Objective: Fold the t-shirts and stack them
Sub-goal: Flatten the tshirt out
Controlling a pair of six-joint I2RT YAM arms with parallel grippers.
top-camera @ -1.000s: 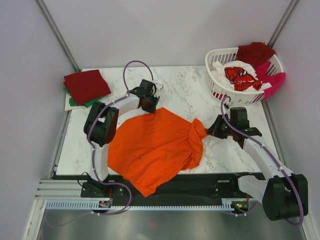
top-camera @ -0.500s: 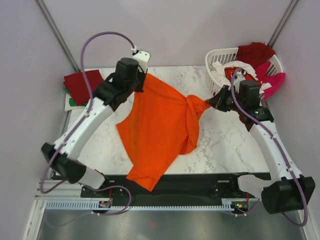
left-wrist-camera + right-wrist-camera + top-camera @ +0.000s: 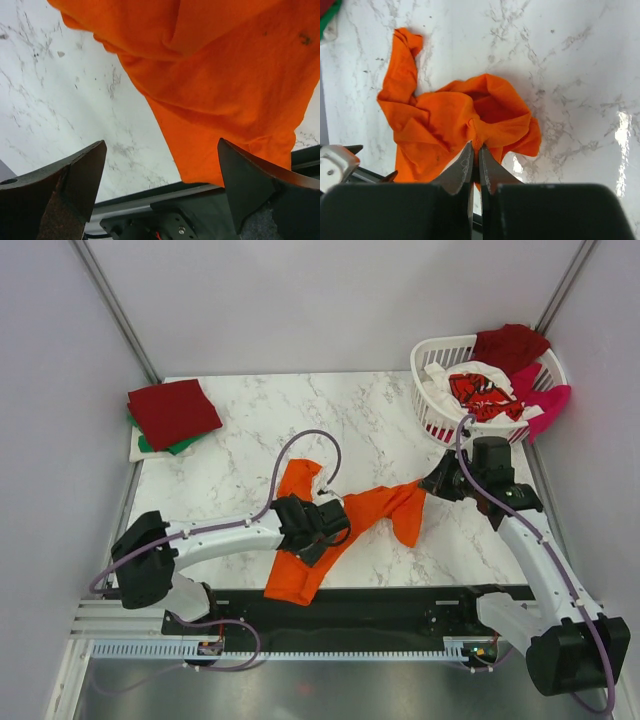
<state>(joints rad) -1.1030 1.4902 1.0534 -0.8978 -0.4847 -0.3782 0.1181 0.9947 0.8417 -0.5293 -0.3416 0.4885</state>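
**Change from earlier frames.** The left arm, formerly stretched toward the far left of the counter (image 3: 250, 430) with the orange shirt (image 3: 372, 510) held spread out, has moved toward the near edge. The shirt has collapsed from a broad sheet into a crumpled band. The right arm has shifted slightly back from the basket (image 3: 425, 390), toward the near edge.

**Left claw.** The left claw (image 3: 160, 150) stands wide. Both fingers are well apart and nothing lies between them. In the wrist view the shirt lies beyond the fingertips, over the near edge of the counter.

**Right claw.** The right claw (image 3: 476, 150) is narrow and holds a pinch of the orange shirt at its fingertips. In the top view this claw sits at the right end of the shirt, near the right edge of the counter.

**Orange shirt.** The shirt lies bunched on the near half of the counter.
- One end points toward the far edge, left of centre.
- One end hangs over the near edge.
- One end reaches right to the right claw.

**Other shirts.**
- A folded dark red shirt (image 3: 172, 410) lies at the far left corner, on top of a green shirt (image 3: 153, 444).
- The basket stands at the far right corner. It contains a white shirt with red print (image 3: 480, 390).
- A second dark red shirt (image 3: 510, 343) and a magenta shirt (image 3: 548, 400) hang over its rim.
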